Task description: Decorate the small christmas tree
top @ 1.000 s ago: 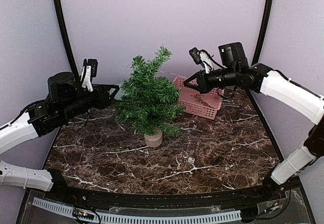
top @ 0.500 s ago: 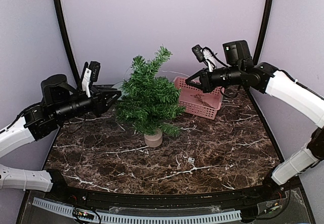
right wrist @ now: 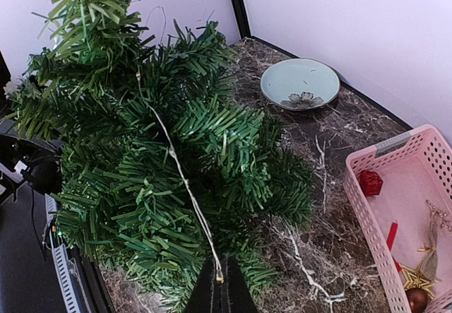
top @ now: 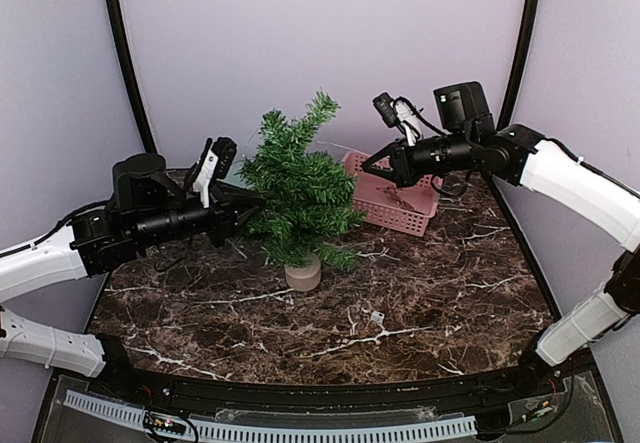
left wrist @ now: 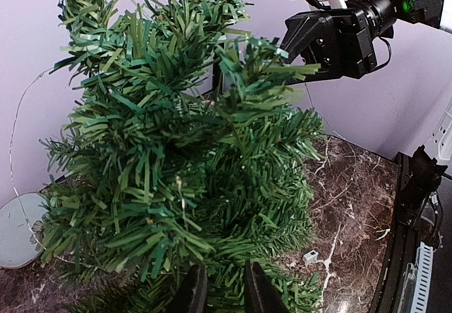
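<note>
"Top external: room?"
"Dark marble tabletop (top: 450, 293) lies mostly open between the small green bristly christmas tree (top: 295, 198), mid-table, and the near edge."
"Jaws?"
"Left gripper (top: 252, 206) narrow among its left branches, grip unclear; right gripper (top: 370, 168) shut on a thin pale wire (right wrist: 185, 179), right of the treetop."

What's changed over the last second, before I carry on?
The left hand has swung right to the left-side branches of the small christmas tree, its fingers closing up. The right hand, still pinching the thin wire, the tree and the pink basket stayed put.
</note>
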Available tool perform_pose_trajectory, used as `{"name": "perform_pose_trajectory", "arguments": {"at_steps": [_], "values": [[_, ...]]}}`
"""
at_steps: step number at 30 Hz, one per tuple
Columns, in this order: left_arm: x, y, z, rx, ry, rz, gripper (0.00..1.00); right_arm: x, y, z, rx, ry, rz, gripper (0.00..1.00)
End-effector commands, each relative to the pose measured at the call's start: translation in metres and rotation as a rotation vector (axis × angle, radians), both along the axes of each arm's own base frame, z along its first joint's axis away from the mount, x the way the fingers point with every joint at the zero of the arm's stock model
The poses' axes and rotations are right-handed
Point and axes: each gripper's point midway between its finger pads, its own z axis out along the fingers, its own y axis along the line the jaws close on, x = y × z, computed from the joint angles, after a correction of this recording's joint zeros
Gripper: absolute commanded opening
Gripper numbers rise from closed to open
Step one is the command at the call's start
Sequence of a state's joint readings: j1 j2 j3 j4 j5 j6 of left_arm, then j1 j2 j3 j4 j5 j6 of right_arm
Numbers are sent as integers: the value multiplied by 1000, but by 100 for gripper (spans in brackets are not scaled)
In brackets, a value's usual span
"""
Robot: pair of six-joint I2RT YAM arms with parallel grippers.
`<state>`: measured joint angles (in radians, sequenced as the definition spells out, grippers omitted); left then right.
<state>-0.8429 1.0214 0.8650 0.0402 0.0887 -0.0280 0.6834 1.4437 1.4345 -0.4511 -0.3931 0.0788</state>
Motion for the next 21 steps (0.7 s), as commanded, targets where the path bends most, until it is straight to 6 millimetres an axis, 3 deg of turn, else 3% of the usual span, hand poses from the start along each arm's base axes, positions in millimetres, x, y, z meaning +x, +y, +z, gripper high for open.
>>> {"name": "perform_pose_trajectory", "arguments": {"at_steps": [1, 7, 12, 21], "values": [[5, -1, 32, -54, -82, 18, 19, -4, 7, 13, 20, -36, 31, 0], [8, 3, 36, -58, -93, 46, 18, -8, 9, 14, 19, -37, 46, 0], [9, 1, 34, -57, -91, 44, 11, -12, 8, 17, 22, -43, 50, 0], [12, -2, 27, -21, -109, 35, 12, -16, 10, 21, 27, -48, 60, 0]]}}
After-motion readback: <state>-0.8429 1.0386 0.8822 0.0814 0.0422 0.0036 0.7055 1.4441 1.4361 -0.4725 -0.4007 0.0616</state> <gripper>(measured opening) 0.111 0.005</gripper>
